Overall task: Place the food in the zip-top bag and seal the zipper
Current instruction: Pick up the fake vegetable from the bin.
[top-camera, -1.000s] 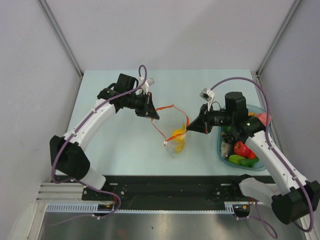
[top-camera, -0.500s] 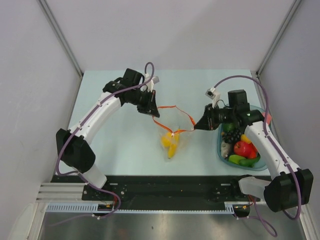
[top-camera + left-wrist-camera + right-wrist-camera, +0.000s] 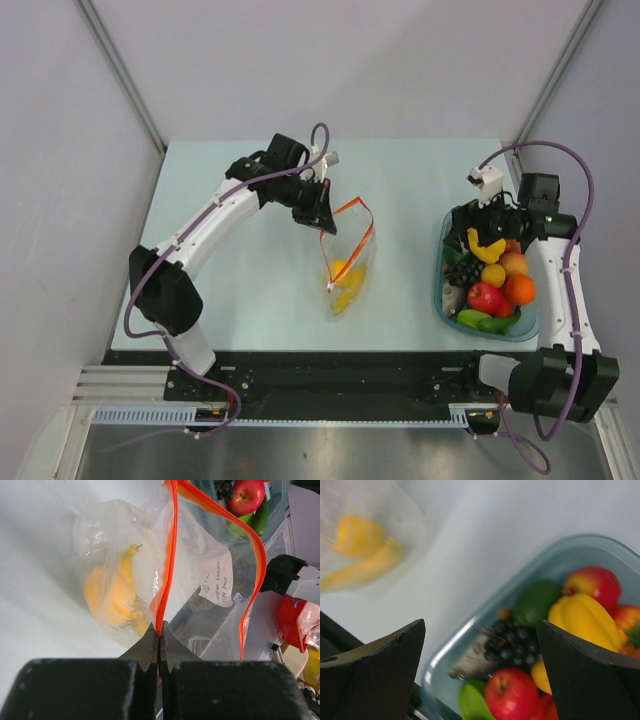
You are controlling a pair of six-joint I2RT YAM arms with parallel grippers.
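Bag of clear crinkly plastic, red-orange zipper, yellow banana inside.

The zip-top bag is clear crinkly plastic; the food looks smooth and glossy.

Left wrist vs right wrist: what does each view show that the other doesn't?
Left wrist only: left fingers shut on the thin red-orange zipper strip, and a white printed label on the clear crinkly zip-top bag.
Right wrist only: right fingers open, and a glossy yellow toy pepper.
Both: the yellow toy banana inside that bag, the teal translucent plastic tub, and a red toy apple.
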